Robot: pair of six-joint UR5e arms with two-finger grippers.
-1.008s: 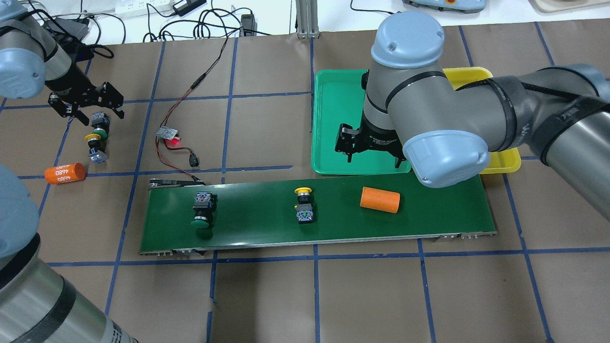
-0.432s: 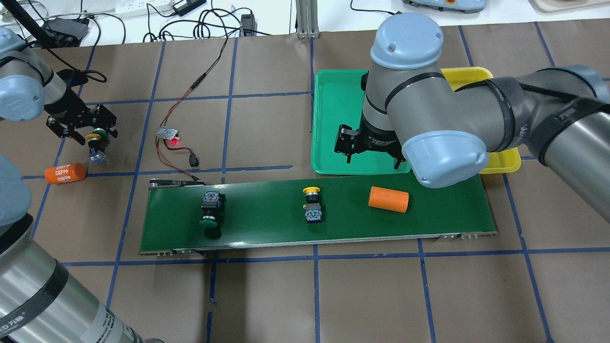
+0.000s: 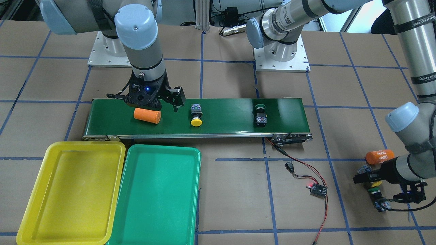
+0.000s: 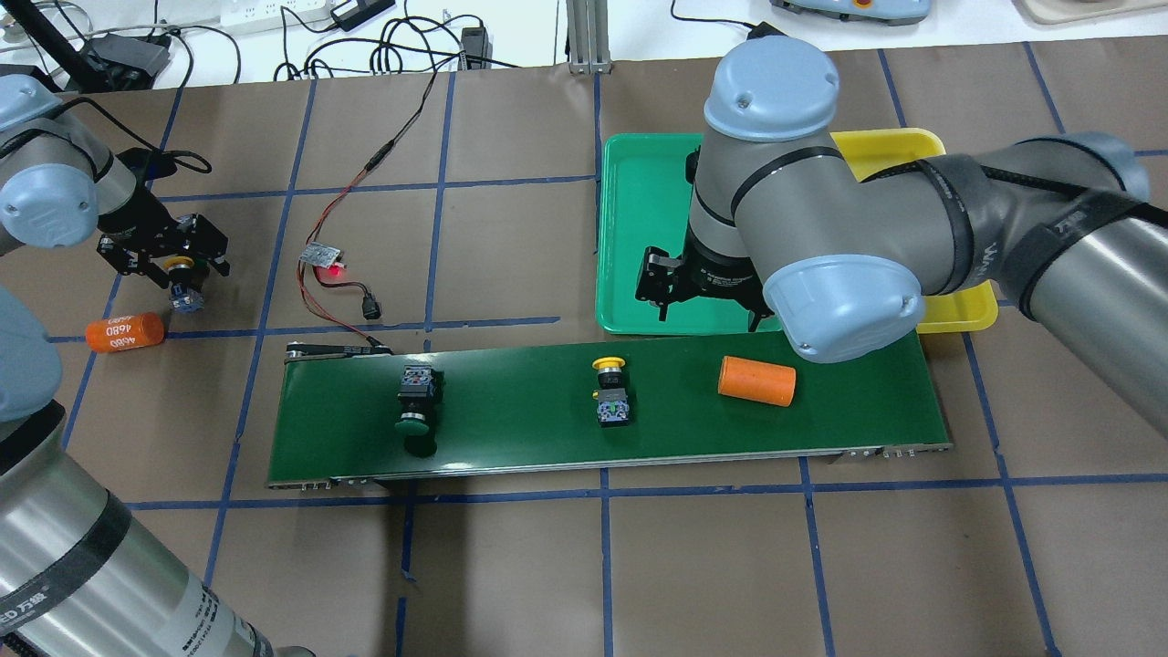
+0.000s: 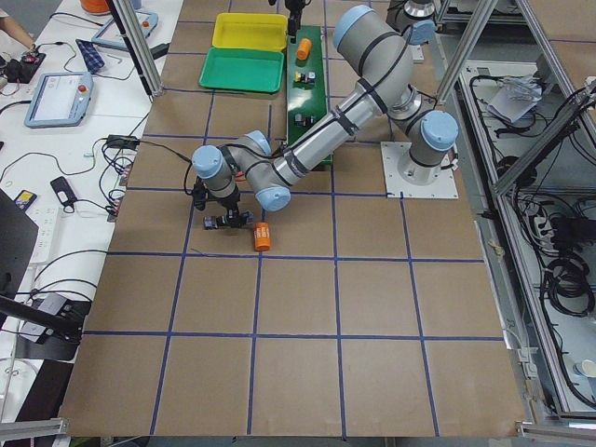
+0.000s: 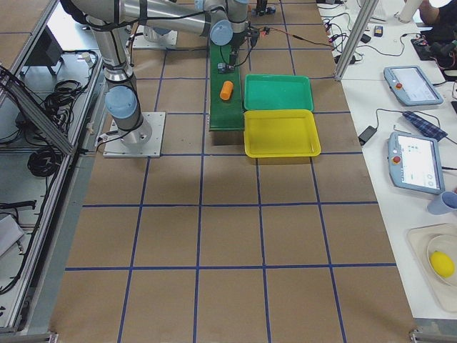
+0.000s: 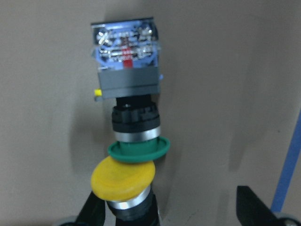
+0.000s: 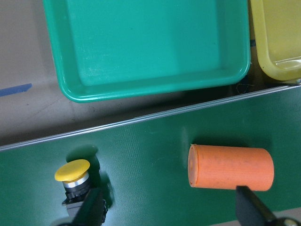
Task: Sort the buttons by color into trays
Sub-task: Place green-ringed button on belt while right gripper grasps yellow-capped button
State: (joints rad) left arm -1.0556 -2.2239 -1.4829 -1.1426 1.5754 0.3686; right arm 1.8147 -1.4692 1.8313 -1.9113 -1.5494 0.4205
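Note:
On the dark belt (image 4: pixel 511 411) lie a green-capped button (image 4: pixel 418 401), a yellow-capped button (image 4: pixel 610 392) and an orange cylinder (image 4: pixel 756 380). My right gripper (image 4: pixel 707 306) hangs open above the belt's far edge, between the cylinder (image 8: pixel 230 167) and the yellow button (image 8: pixel 71 172). The green tray (image 4: pixel 639 228) and the yellow tray (image 3: pixel 71 190) sit side by side beyond the belt. At the far left, two more buttons lie cap to cap on the table: a green cap (image 7: pixel 138 149) and a yellow cap (image 7: pixel 123 175). My left gripper (image 4: pixel 169 260) is open and low over them.
A second orange cylinder (image 4: pixel 125 331) lies on the table near the left pair of buttons. A small circuit board with a red light (image 4: pixel 324 257) and its wires run to the belt's left end. Blue tape lines grid the brown table.
The belt has carried both buttons and the cylinder to the right. My left gripper has come down and nearer, over the two table buttons. My right gripper has shifted slightly left.

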